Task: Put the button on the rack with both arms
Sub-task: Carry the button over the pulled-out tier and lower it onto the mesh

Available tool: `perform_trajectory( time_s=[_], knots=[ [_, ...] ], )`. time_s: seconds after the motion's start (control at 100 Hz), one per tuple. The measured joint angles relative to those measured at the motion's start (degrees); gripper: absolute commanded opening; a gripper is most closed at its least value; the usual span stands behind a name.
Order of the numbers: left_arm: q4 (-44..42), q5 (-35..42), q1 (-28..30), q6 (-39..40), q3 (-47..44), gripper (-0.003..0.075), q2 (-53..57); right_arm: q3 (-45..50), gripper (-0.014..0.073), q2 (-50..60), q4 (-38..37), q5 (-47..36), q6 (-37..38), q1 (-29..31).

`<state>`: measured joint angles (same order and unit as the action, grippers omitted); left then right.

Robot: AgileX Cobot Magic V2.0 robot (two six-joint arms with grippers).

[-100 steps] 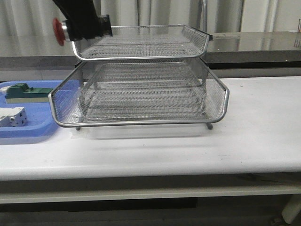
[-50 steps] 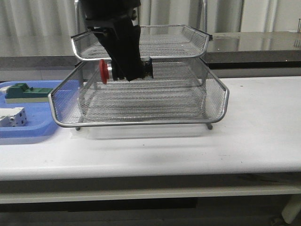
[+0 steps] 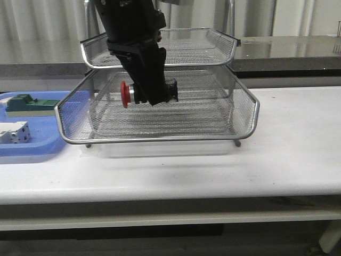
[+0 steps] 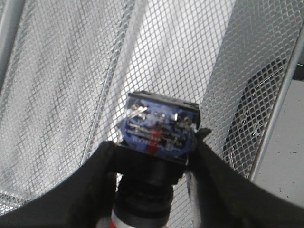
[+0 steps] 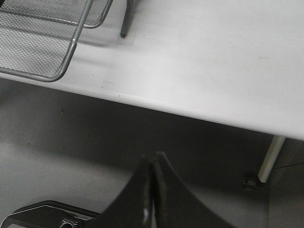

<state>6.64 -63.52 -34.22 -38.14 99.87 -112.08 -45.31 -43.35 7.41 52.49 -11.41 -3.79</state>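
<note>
The button (image 3: 128,94) has a red cap pointing left, a silver collar and a black-and-blue body. My left gripper (image 3: 153,92) is shut on the button and holds it sideways just above the lower tray of the silver wire rack (image 3: 245,114). In the left wrist view the button's blue end (image 4: 159,128) sits between the black fingers (image 4: 216,164) over the mesh (image 4: 57,85). My right gripper (image 5: 153,164) is shut and empty, beyond the table's front edge, out of the front view. The rack's corner shows there (image 5: 66,61).
A flat blue tray (image 3: 37,149) at the left holds a green block (image 3: 24,104) and a white boxy switch (image 3: 15,132). The white table (image 3: 293,138) extends right of the rack. A table leg (image 5: 270,159) shows in the right wrist view.
My left arm has carried the button from the upper left of the rack down and rightward, to just over the lower tray.
</note>
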Motion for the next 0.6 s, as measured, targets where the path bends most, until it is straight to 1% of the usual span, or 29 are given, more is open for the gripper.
perform_trajectory(
  time_s=[0.12,0.14,0.21,0.28,0.35,0.6],
  knots=[
    [0.0,0.0,-0.2,0.0,0.0,0.0229,-0.1,0.0,-0.0057,0.0,0.0,0.0,0.0,0.0],
    [0.0,0.0,-0.2,0.0,0.0,0.0269,-0.1,0.0,-0.0057,0.0,0.0,0.0,0.0,0.0],
    [0.0,0.0,-0.2,0.0,0.0,0.036,-0.1,0.0,-0.0057,0.0,0.0,0.0,0.0,0.0],
    [0.0,0.0,-0.2,0.0,0.0,0.0421,-0.1,0.0,-0.0057,0.0,0.0,0.0,0.0,0.0],
    [0.0,0.0,-0.2,0.0,0.0,0.0442,-0.1,0.0,-0.0057,0.0,0.0,0.0,0.0,0.0],
    [0.1,0.0,-0.2,0.0,0.0,0.0442,-0.1,0.0,-0.0057,0.0,0.0,0.0,0.0,0.0]
  ],
)
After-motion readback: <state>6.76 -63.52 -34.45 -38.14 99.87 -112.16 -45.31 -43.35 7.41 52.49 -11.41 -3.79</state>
